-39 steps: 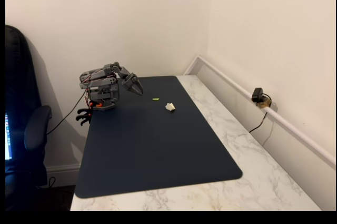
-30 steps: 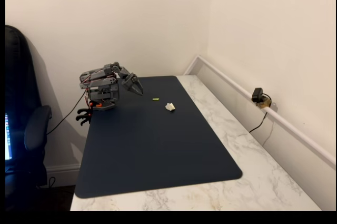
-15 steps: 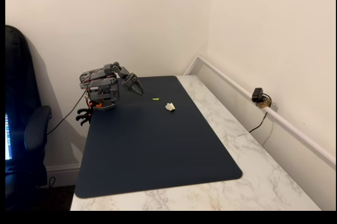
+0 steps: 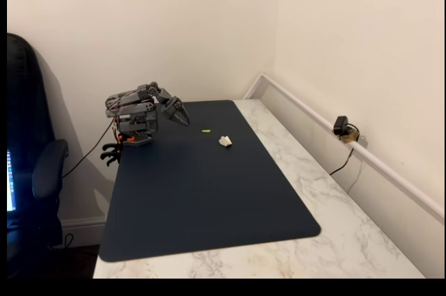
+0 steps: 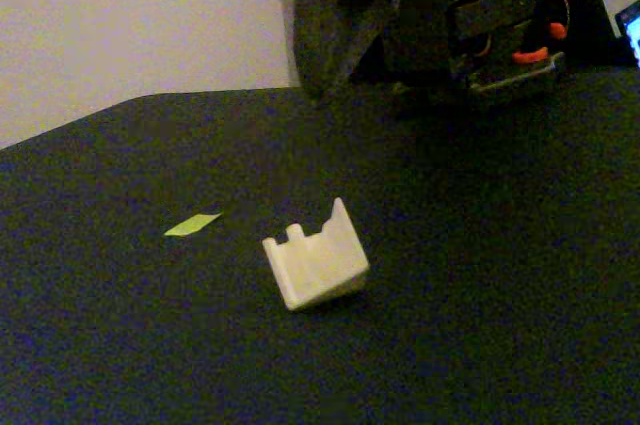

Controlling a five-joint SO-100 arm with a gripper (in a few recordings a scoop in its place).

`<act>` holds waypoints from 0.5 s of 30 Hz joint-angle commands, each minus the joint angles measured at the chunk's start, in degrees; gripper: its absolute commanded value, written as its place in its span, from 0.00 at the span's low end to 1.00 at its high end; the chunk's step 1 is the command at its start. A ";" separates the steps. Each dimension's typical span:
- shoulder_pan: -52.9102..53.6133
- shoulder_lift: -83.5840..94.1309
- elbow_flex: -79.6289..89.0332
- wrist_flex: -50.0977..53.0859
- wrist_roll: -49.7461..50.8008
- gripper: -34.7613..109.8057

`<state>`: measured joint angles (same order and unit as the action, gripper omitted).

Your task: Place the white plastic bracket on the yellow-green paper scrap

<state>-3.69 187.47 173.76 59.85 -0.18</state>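
On dark mat (image 4: 202,198): one white plastic bracket (image 5: 315,260), one yellow-green paper scrap (image 5: 192,224).

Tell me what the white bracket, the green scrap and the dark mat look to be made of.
White bracket: looks like matte moulded plastic, with rigid notched walls. Yellow-green scrap: probably paper, a thin sliver lying flat. Dark mat: smooth and low-sheen, maybe leatherette or rubber; the look leaves that open.

dark grey arm (image 4: 139,111), orange accents, red wires, pointed fingers (image 4: 182,118)
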 commanded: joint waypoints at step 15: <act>-1.85 -0.44 -8.61 0.62 13.18 0.24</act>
<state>-4.13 187.29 172.71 58.36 8.70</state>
